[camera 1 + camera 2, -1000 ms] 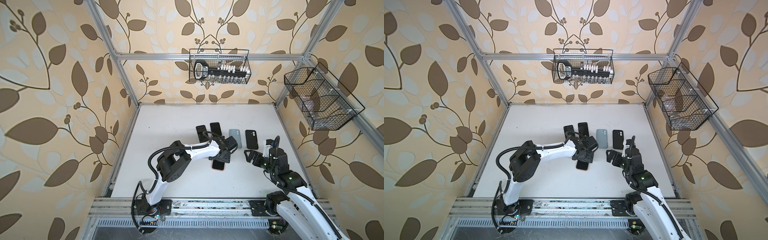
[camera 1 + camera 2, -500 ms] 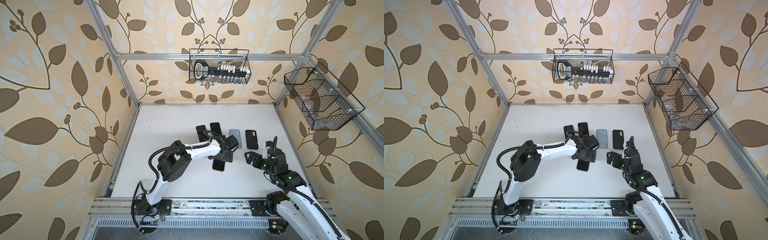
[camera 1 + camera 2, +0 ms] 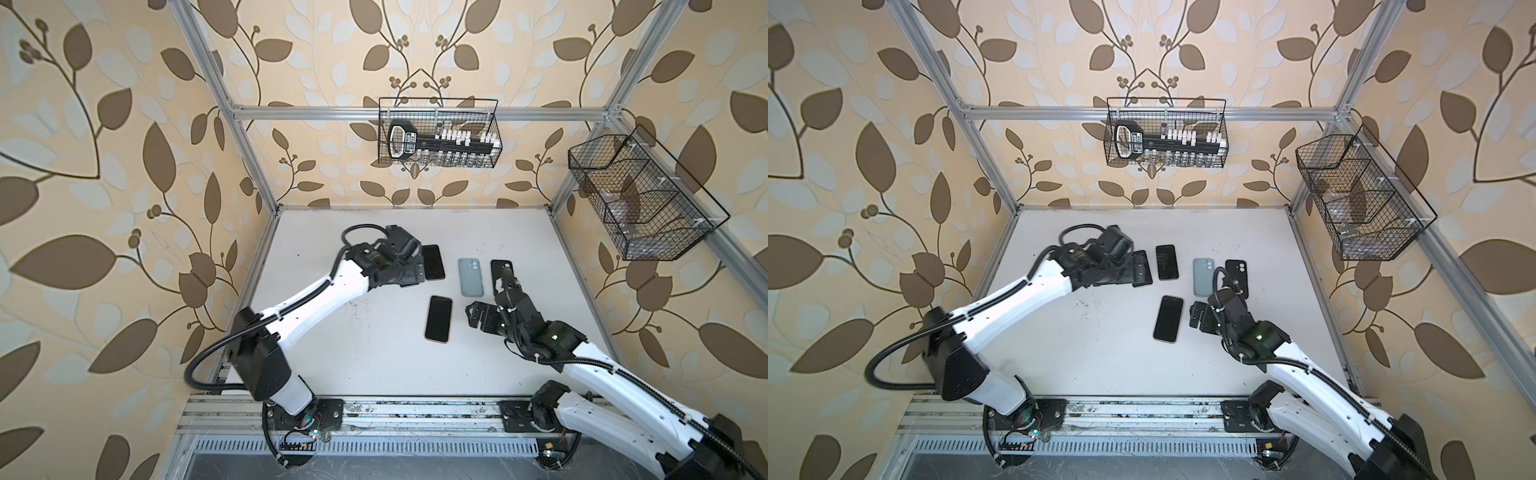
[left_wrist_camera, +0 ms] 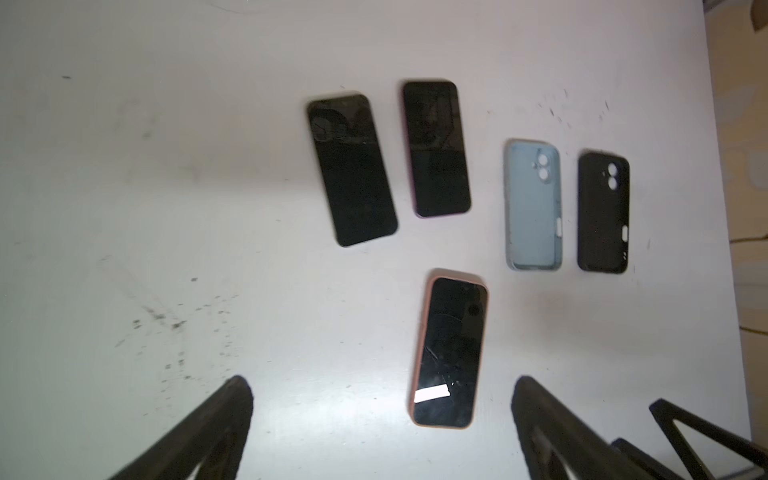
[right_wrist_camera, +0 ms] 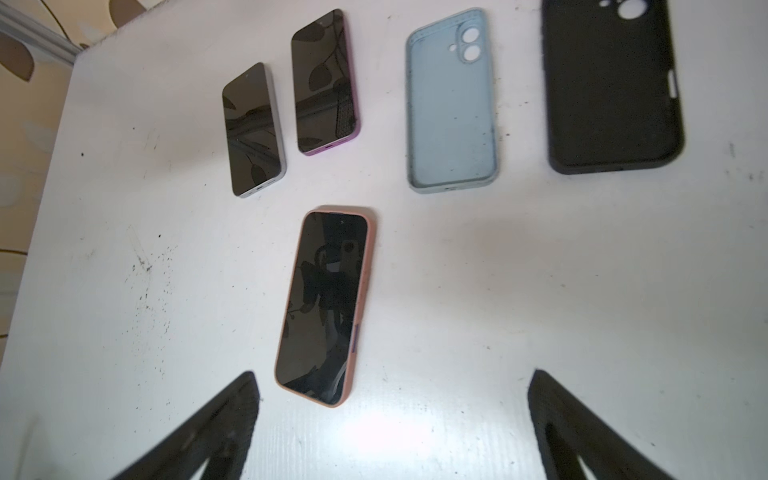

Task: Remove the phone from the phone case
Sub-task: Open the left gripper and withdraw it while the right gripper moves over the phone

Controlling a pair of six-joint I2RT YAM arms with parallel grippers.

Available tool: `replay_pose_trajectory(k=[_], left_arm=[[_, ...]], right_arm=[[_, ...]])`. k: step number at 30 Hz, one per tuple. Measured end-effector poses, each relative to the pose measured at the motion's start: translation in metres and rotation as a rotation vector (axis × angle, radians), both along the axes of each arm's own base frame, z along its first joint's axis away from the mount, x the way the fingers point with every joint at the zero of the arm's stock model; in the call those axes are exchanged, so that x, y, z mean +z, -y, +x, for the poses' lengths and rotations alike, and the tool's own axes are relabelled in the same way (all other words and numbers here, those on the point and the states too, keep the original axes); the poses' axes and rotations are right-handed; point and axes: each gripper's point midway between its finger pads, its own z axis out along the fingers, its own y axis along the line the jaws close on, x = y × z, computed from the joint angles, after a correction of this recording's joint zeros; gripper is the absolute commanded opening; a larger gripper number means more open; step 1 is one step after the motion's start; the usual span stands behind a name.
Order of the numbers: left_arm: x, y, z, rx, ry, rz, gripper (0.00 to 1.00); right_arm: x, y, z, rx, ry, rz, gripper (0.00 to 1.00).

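A pink-cased phone (image 3: 438,318) lies flat, screen up, on the white table (image 3: 374,365), at the centre of both top views. The left gripper (image 3: 415,270) hangs up and left of it, the right gripper (image 3: 478,319) just to its right. Both have their jaws spread wide and hold nothing. Farther up the frame lie a grey phone (image 4: 352,169), a purple phone (image 3: 433,262), a blue case (image 3: 471,277) and a black case (image 3: 497,268).

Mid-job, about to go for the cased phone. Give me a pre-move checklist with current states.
1. Left fingers open, empty: ok.
2. Right fingers open, empty: ok.
3. Pink-cased phone flat on table, screen up: ok.
4. Blue case, black case, grey phone, purple phone apart from it: ok.
5. How tightly the pink case grips: cannot tell.
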Motion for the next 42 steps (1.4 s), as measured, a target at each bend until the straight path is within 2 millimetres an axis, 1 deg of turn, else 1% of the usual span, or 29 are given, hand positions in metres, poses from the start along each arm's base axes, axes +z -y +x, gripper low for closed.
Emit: replay_pose_trajectory(k=[3,6,9,12,16,18,25,31,35,38,42], left_arm=[[0.004,-0.045,-0.004,0.082,0.015,-0.002,0.99],[-0.001,-0.077,-0.01,0.136,0.008,-0.001,0.99],[-0.008,-0.1,-0.015,0.174,-0.011,-0.008,0.99],[-0.016,-0.114,-0.019,0.198,-0.033,-0.026,0.99],[-0.022,-0.119,-0.024,0.191,-0.049,-0.05,0.99],[-0.023,-0.119,-0.024,0.184,-0.051,-0.062,0.99],[-0.032,-0.116,-0.028,0.152,-0.078,-0.094,0.99],[-0.032,-0.115,-0.026,0.138,-0.071,-0.106,0.99],[-0.033,-0.115,-0.025,0.135,-0.07,-0.113,0.99],[-0.036,-0.115,-0.026,0.135,-0.078,-0.111,0.99],[-0.036,-0.115,-0.025,0.136,-0.073,-0.113,0.99]], right_arm=[[-0.004,-0.025,0.006,0.011,-0.026,-0.047,1.0],[-0.014,-0.047,0.012,0.011,-0.059,-0.084,1.0],[-0.03,-0.066,0.016,0.002,-0.1,-0.12,1.0],[-0.047,-0.083,0.019,-0.007,-0.138,-0.146,1.0],[-0.063,-0.098,0.022,-0.017,-0.174,-0.167,1.0],[-0.068,-0.101,0.024,-0.023,-0.185,-0.175,1.0],[-0.083,-0.108,0.027,-0.036,-0.214,-0.194,1.0],[-0.095,-0.11,0.026,-0.031,-0.239,-0.206,1.0],[-0.1,-0.113,0.027,-0.027,-0.25,-0.208,1.0],[-0.099,-0.116,0.029,-0.028,-0.248,-0.198,1.0],[-0.099,-0.114,0.03,-0.044,-0.248,-0.192,1.0]])
